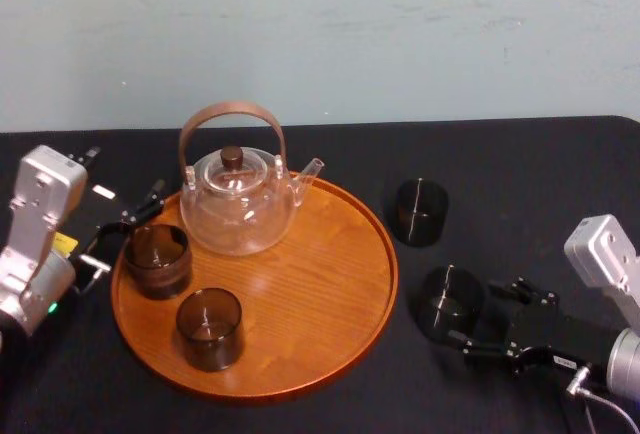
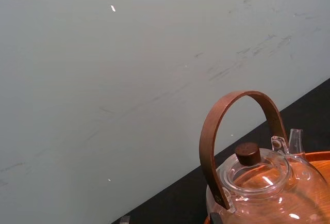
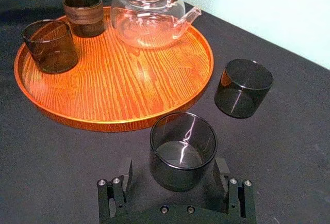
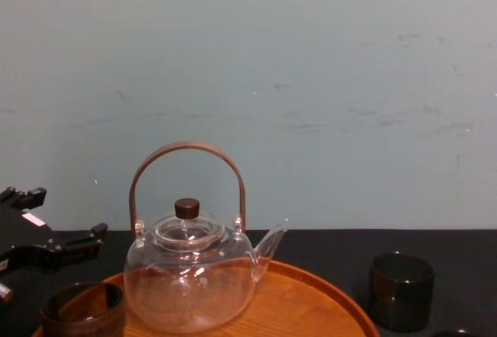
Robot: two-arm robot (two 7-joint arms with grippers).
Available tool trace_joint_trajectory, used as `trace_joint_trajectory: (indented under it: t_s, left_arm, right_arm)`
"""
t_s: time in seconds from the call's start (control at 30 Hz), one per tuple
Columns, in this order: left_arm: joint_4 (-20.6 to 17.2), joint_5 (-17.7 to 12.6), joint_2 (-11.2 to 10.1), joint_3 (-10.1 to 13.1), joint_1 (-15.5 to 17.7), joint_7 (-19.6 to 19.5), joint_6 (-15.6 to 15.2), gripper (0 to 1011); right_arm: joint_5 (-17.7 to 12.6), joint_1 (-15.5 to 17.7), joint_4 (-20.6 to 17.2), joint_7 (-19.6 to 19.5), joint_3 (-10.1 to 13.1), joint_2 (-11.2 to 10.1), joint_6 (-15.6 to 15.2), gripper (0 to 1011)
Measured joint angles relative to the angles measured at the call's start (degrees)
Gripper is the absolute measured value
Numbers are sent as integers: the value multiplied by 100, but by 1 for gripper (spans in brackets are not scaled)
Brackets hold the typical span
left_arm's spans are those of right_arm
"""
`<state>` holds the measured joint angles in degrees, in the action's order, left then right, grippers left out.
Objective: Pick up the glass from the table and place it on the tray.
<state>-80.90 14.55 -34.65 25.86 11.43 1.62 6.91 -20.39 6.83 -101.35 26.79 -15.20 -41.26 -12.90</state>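
Two dark smoked glasses stand on the black table to the right of the tray [image 1: 330, 334]. The nearer glass [image 1: 450, 299] [image 3: 183, 146] is upright between the fingers of my right gripper [image 1: 478, 316] [image 3: 174, 171]. That gripper is open, with a finger [image 3: 124, 175] on each side and a small gap to the glass. The farther glass [image 1: 421, 211] [image 3: 243, 87] [image 4: 401, 290] stands free. The round orange-brown wooden tray [image 3: 118, 115] [image 4: 326, 306] holds a glass teapot [image 1: 238, 202] and two dark cups [image 1: 209, 327] [image 1: 157, 259]. My left gripper [image 1: 125, 234] [image 4: 46, 248] hovers open at the tray's left rim.
The teapot's tall wooden handle [image 1: 232, 114] [image 2: 237, 131] rises over the back of the tray. The right half of the tray floor [image 1: 320, 264] is bare wood. A pale wall [image 4: 311, 81] runs right behind the table's far edge.
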Motion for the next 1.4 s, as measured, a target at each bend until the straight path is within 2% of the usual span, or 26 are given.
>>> trace_joint_trajectory:
  t_s: [0.3,0.47,0.9,1.4]
  left_arm:
    - [0,0,0,0,0,0,0,1001]
    - [0,0,0,0,0,0,0,1001]
    - [0,0,0,0,0,0,0,1001]
    - [0,0,0,0,0,0,0,1001]
  right_arm:
    - [-377,-142,92,4,7,106,-349,1002]
    - [-456,-188,110,-53,-32,105,-451,1002]
    - [-429,-345,157,-217,-203,55,-654,1002]
    - [-351,-690,370,-204,-391,144,-794,1002]
